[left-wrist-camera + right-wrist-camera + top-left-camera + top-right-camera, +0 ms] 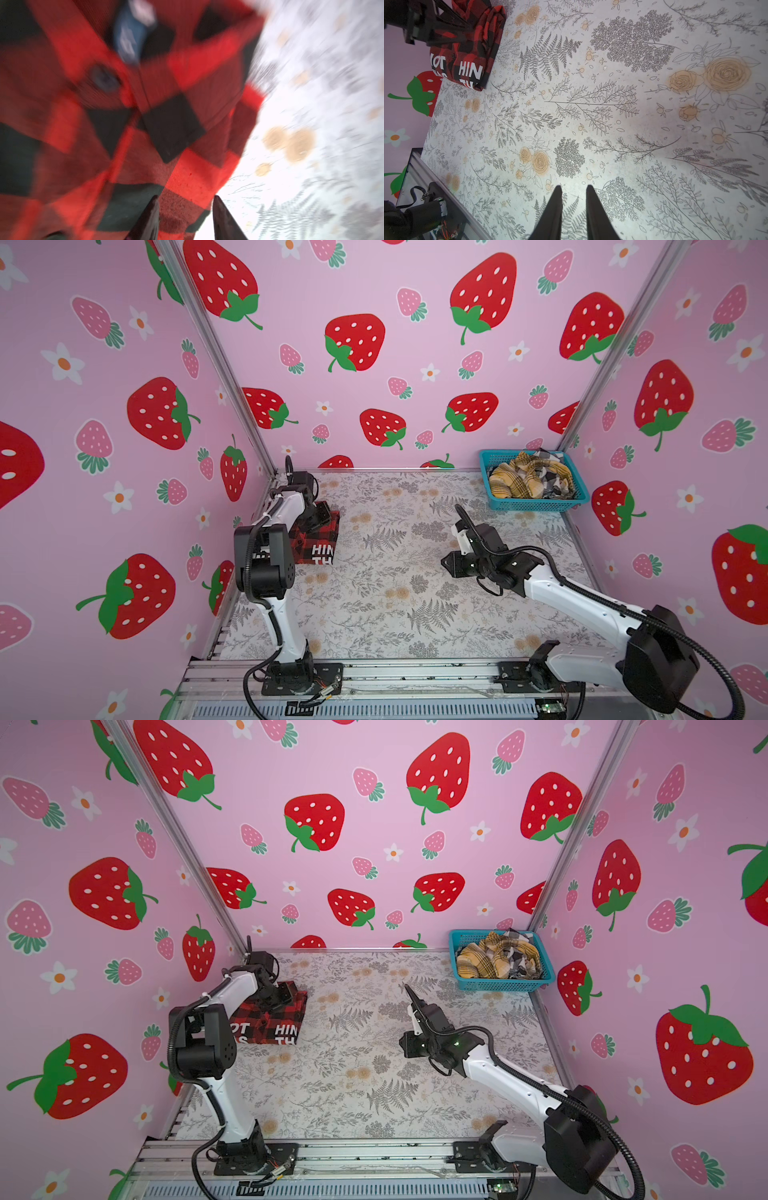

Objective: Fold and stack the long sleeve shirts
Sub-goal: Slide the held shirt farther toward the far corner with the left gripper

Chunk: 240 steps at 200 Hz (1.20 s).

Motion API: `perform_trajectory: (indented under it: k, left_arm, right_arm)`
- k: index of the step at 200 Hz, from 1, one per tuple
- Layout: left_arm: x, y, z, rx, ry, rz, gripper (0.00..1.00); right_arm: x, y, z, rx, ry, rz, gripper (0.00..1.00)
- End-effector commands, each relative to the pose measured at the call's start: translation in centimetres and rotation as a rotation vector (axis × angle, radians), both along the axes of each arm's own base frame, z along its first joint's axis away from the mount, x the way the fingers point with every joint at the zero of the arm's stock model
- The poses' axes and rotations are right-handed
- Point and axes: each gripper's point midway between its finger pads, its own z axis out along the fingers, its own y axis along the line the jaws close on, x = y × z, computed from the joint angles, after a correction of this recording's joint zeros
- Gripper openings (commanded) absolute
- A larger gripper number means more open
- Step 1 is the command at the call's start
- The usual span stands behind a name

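Parking red shirt (297, 1011) far left as stack base.
Left gripper (186, 197) hung half-open at it, right gripper (574, 186) barely open; I saw both empty.

Left hand (185, 197) parted, pointing down, right hand (574, 186) narrowly parted, hovering

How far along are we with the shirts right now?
Done: the red-and-black buffalo check shirt with white lettering lies folded on the floral-print table, left side. In hand: the left gripper is open over it; the right gripper is open and empty. Left: the mustard-yellow plaid shirt and black-and-white plaid shirt lie crumpled in the turquoise plastic mesh basket, unfolded, unstacked.
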Motion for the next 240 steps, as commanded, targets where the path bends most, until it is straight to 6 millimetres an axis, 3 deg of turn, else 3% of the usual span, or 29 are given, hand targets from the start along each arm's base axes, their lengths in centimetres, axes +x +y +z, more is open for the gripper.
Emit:
perform_trajectory:
  k: [1, 23, 50, 96, 135, 184, 202, 240]
  left_arm:
    - [0.6, 6.1, 4.1, 0.039, -0.082, 0.154, 0.35]
    - [0.8, 10.6, 3.1, 0.039, -0.069, 0.248, 0.22]
    - [0.8, 14.2, 1.4, 0.04, -0.079, 0.329, 0.17]
    - [1.1, 16.3, -2.4, 0.01, -0.042, 0.375, 0.14]
    - [-0.8, 18.2, -4.4, 0.057, 0.013, 0.44, 0.12]
    - [-2.5, 19.3, -4.2, 0.091, 0.01, 0.461, 0.13]
    - [-2.1, 18.9, -3.6, 0.071, -0.015, 0.448, 0.19]
    - [-0.6, 17.2, 1.5, 0.021, -0.155, 0.432, 0.38]
  right_arm:
    - [-0.4, -0.6, -0.6, -0.025, 0.012, -0.006, 0.23]
    - [-0.2, -0.4, -0.7, -0.025, 0.014, -0.006, 0.23]
    - [-0.1, -0.3, -0.9, -0.032, 0.021, -0.005, 0.23]
    - [0.0, -0.5, -1.6, -0.055, 0.038, -0.019, 0.23]
    - [0.3, -0.2, -1.4, -0.058, 0.039, -0.018, 0.23]
    - [0.6, -0.1, -1.0, -0.06, 0.028, -0.015, 0.23]
    - [0.6, -0.1, -0.7, -0.053, 0.022, -0.019, 0.23]
    - [1.1, -0.7, 0.5, -0.061, -0.016, -0.054, 0.23]
